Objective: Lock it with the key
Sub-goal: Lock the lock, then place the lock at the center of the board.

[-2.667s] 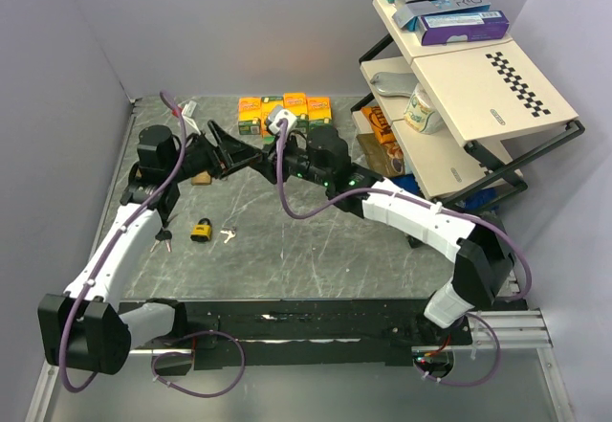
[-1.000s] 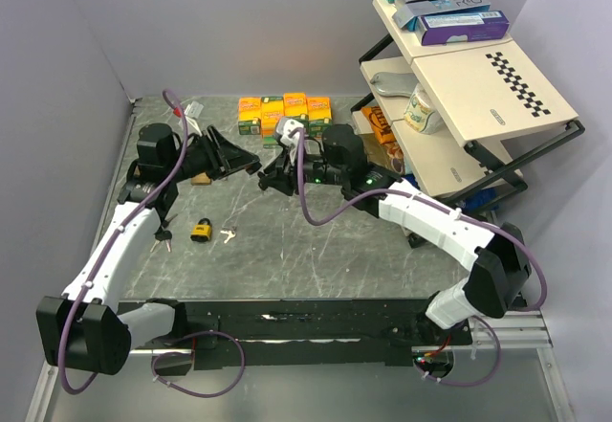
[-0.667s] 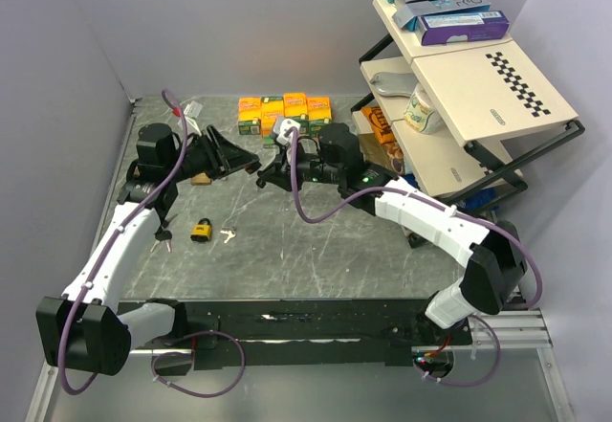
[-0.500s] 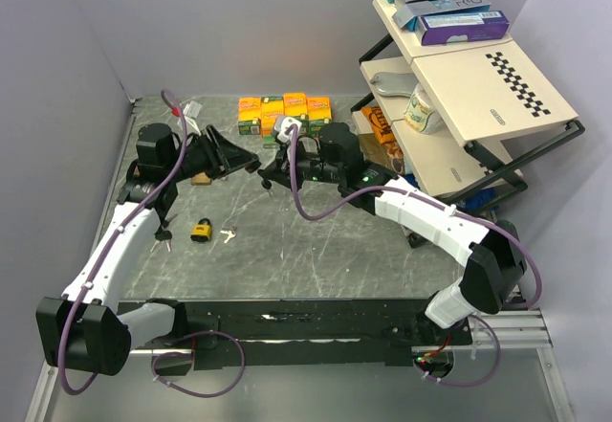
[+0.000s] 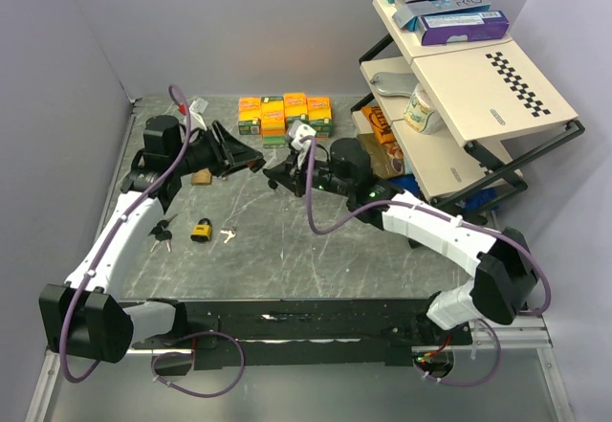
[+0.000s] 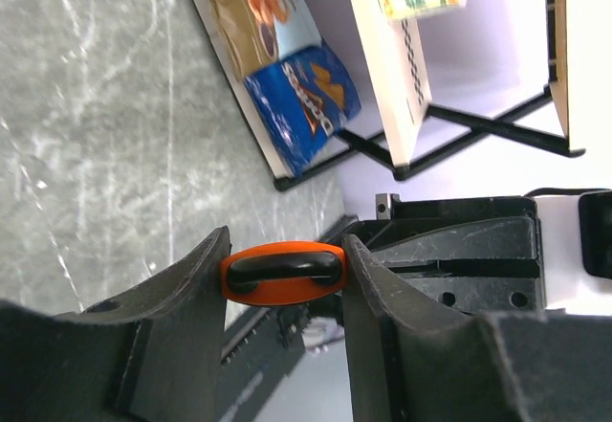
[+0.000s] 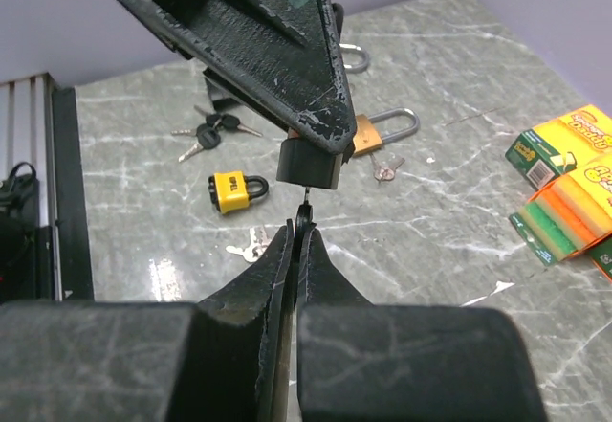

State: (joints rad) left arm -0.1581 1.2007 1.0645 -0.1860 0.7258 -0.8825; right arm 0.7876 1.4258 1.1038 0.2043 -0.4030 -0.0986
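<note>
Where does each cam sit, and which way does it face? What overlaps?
Top external: above and behind the bases, looking down at the table; both arms show.
Left wrist: on the left arm, facing across to the shelf rack; left gripper shut on the orange lock.
Right wrist: on the right arm, facing the left gripper; right gripper shut on the key.
Shared: yellow padlock, in top external and right wrist.

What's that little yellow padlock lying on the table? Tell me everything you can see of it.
The yellow padlock is small. It has a yellow body with a dark marking on its face and a dark curved shackle, which looks seated in the body at both ends. It lies flat on the grey marbled table. Nothing touches it. A silver key lies close beside it.
</note>
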